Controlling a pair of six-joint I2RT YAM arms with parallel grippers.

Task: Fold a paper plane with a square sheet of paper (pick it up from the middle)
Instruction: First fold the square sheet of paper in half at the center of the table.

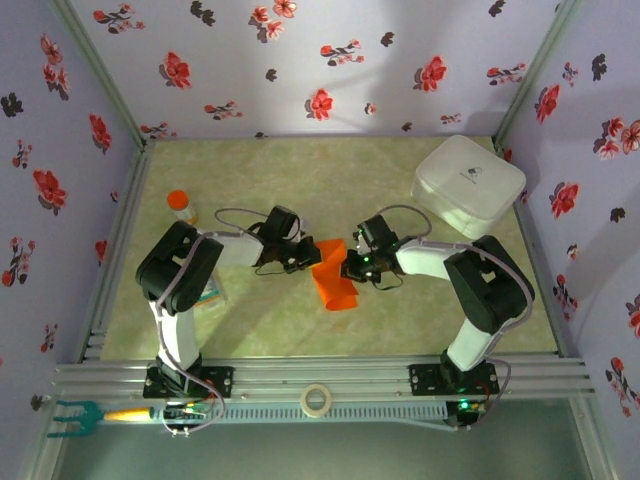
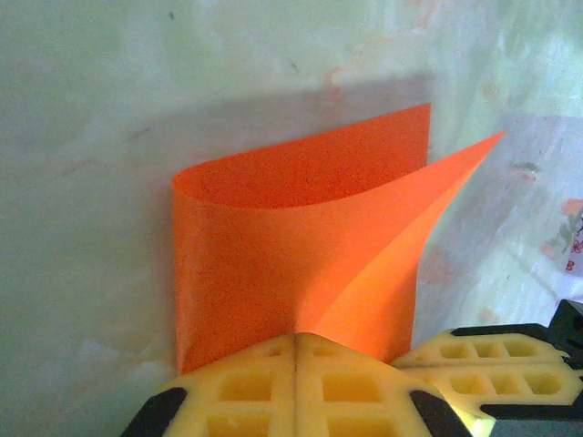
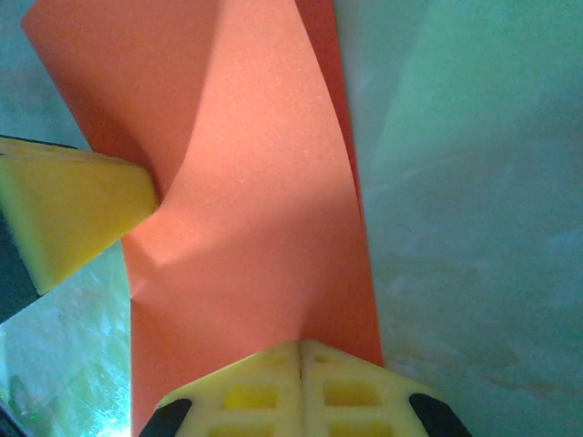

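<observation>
White case (image 1: 468,185) back right, bottle (image 1: 181,206) left, paper (image 1: 333,282) mid-table, open tabletop (image 1: 300,170) between

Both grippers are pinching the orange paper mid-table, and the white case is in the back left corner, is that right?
Not quite. The top external view shows the white case in the back right corner, not the left. The rest holds: the left gripper and right gripper are both shut on the orange paper mid-table.
</observation>
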